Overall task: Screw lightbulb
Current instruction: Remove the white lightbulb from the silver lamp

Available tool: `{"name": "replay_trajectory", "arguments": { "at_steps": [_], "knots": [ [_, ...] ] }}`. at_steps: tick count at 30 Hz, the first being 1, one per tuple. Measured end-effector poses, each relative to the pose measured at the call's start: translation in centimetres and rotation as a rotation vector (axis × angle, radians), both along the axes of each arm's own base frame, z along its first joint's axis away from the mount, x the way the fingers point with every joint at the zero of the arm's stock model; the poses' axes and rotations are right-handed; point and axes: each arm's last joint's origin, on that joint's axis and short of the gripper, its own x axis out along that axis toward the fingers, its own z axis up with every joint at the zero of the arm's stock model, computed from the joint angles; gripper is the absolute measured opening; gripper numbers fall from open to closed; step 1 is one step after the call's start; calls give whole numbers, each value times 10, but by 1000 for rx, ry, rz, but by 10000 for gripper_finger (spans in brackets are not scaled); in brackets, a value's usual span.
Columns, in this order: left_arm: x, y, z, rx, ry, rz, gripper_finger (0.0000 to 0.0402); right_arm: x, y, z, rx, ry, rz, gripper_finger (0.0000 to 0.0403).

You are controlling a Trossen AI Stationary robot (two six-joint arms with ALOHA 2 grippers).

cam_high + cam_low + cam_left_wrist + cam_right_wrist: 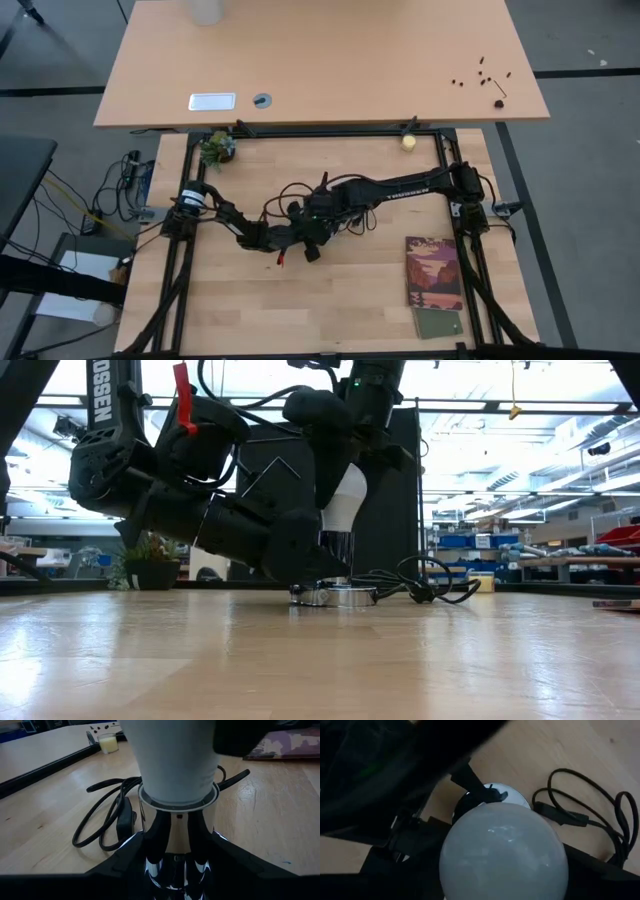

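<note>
The white lightbulb (346,500) stands upright with its base in a chrome socket (335,595) at the table's middle. The arms hide both in the high view. My left gripper (177,837) reaches in low from the table's left and is shut on the socket. My right gripper (502,870) comes down from above and is closing around the bulb's white dome (502,850). The socket's black cord (105,820) lies slack on the table beside it. My left gripper pinches the chrome socket's round wall (177,822) between its two fingers (155,835), just under the bulb. The fingers come nearly level from the table's left. The socket stands on the table. My right gripper has the bulb's white glass (451,862) between its two fingers, one on each side of the widest part. The fingers point steeply down from above. The bulb stands upright, its base in the socket.
A booklet (433,272) and a small green card (438,323) lie at the near right. A yellowish candle in a glass and a small plant (217,148) sit at the far edge. The cord loops (600,805) lie just beside the socket.
</note>
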Motion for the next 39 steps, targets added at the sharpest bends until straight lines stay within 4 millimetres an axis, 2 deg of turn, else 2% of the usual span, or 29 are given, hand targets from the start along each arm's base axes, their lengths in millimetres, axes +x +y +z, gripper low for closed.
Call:
{"name": "replay_trajectory", "arguments": {
  "at_steps": [4, 9, 13, 18, 21, 25, 34, 39],
  "knots": [
    [0, 0, 0, 0, 1, 0, 190, 0, -2, 0, -8, 12, 73, 259],
    [0, 0, 0, 0, 0, 1, 190, 2, -2, 0, -82, 34, 322, 270],
    [0, 0, 0, 3, 1, 0, 190, 3, 2, 1, -197, 75, 716, 289],
    [0, 0, 0, 14, 4, -4, 191, 2, 9, 1, -371, 159, 1247, 278],
    [0, 0, 0, 15, 4, -5, 191, 2, 10, 0, -434, 192, 1431, 270],
    [0, 0, 0, 9, 1, -4, 191, 1, 10, 0, -450, 219, 1457, 276],
    [0, 0, 0, 3, -2, -3, 191, 4, 19, 3, -474, 197, 1370, 295],
    [0, -1, 1, -1, -6, -6, 191, 6, 23, 16, -435, 144, 1195, 304]
  ]
}}
